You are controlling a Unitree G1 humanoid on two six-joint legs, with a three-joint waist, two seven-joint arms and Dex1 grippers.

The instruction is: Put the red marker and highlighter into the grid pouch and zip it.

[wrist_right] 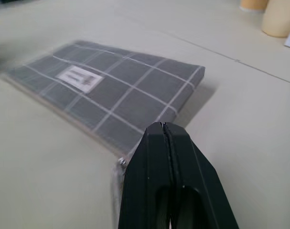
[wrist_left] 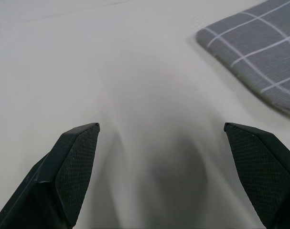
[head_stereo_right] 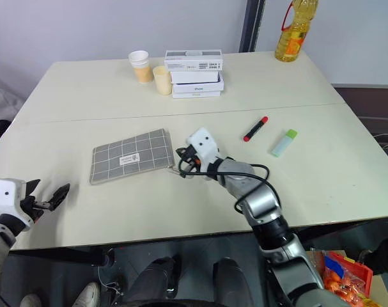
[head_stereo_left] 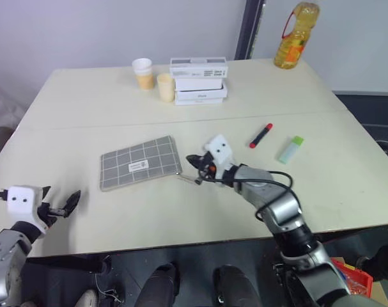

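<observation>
Grey woven fabric crossed by white grid lines makes up the one grid pouch (head_stereo_left: 141, 163), a flat rectangle lying on the smooth cream worktop (head_stereo_left: 85, 96); it carries a small white label whose print is too small to read. To the left of the pouch, well apart from it, the left gripper (head_stereo_left: 61, 205) hovers low over the worktop with its two black, stipple-textured fingers (wrist_left: 75, 164) spread wide and nothing between them. Just beside the pouch's right corner, the right gripper (head_stereo_left: 195, 169) has its fingers pressed flat together; a small metal piece sits at their tip by the pouch edge, but whether it is pinched I cannot tell. Right of the pouch lie one slim red marker (head_stereo_left: 261, 135) with a black body and red ends and, further right, one chunky pale highlighter (head_stereo_left: 291, 149) with a green cap, apart from each other. Behind the pouch stand two paper cups (head_stereo_left: 142, 73) and three stacked white boxes (head_stereo_left: 199, 80). Far behind and right of it stands one plastic bottle (head_stereo_left: 296, 35) of yellow oil.
</observation>
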